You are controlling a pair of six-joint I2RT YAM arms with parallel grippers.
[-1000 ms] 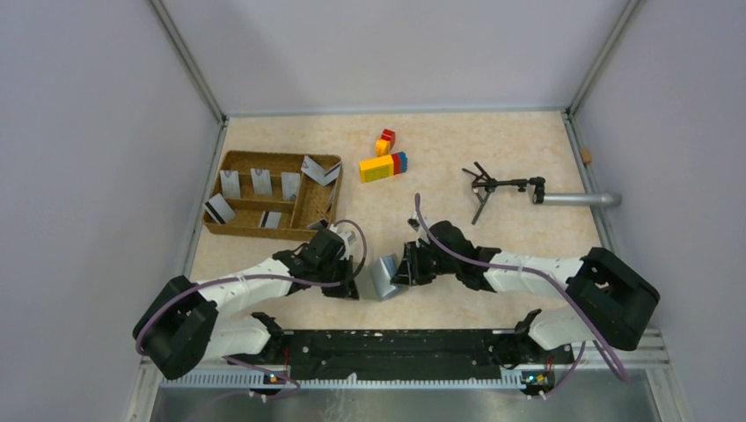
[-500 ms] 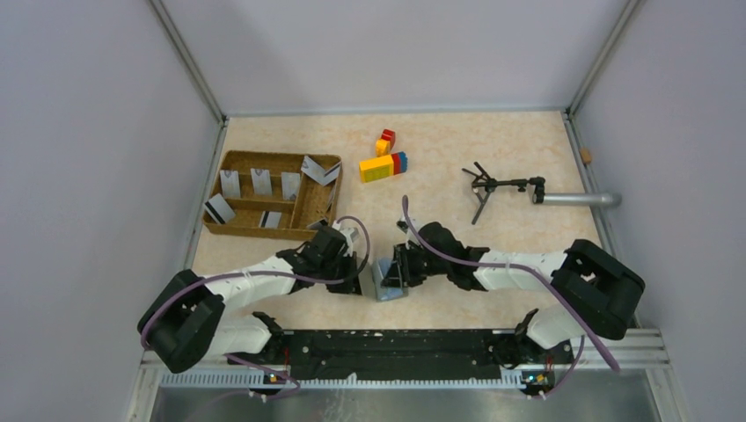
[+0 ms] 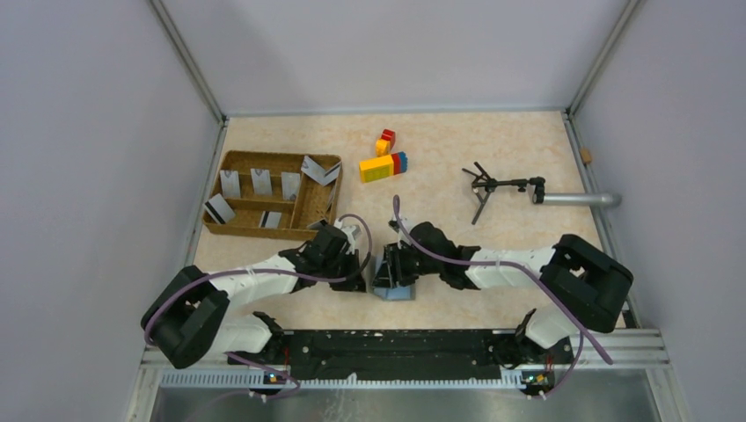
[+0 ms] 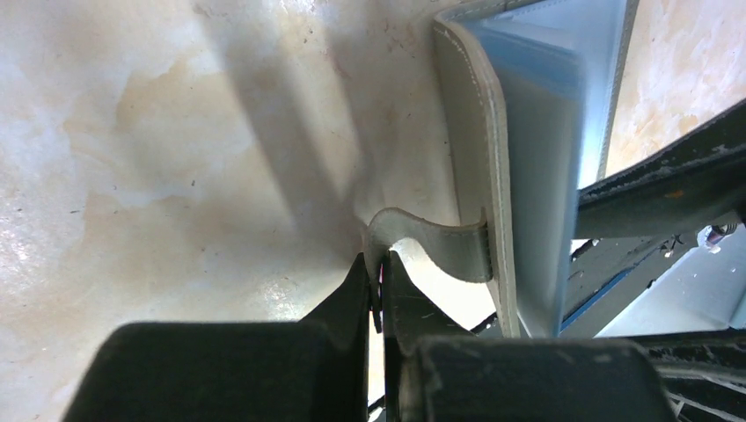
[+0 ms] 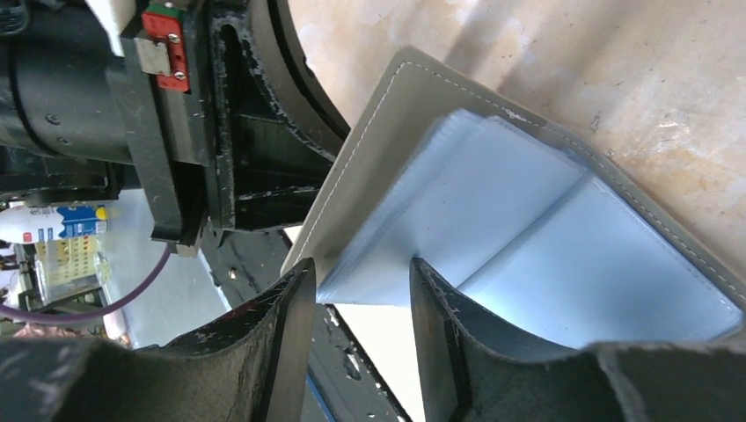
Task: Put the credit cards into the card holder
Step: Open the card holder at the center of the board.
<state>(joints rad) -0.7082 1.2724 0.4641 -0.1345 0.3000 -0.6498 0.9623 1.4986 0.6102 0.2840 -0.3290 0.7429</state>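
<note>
The card holder (image 3: 394, 283) stands open on the table between my two grippers, its grey-blue inner panels (image 5: 528, 237) showing. My left gripper (image 3: 363, 280) is shut on the card holder's grey strap (image 4: 435, 249), at the outside of its cover (image 4: 475, 149). My right gripper (image 3: 392, 265) is open, and the edge of the inner panels lies between its two fingers (image 5: 295, 303). The credit cards (image 3: 261, 182) are silver-grey, and several of them stand in the brown wicker tray (image 3: 266, 234) at the back left.
Coloured toy bricks (image 3: 383, 163) lie at the back centre. A black tripod-like tool (image 3: 493, 186) and a metal tube (image 3: 576, 200) lie at the back right. A black rail (image 3: 396, 343) runs along the near edge.
My right gripper has moved left onto the card holder, and its fingers now straddle the inner panels. My left arm has shifted slightly right. The card holder has stayed in about the same place.
</note>
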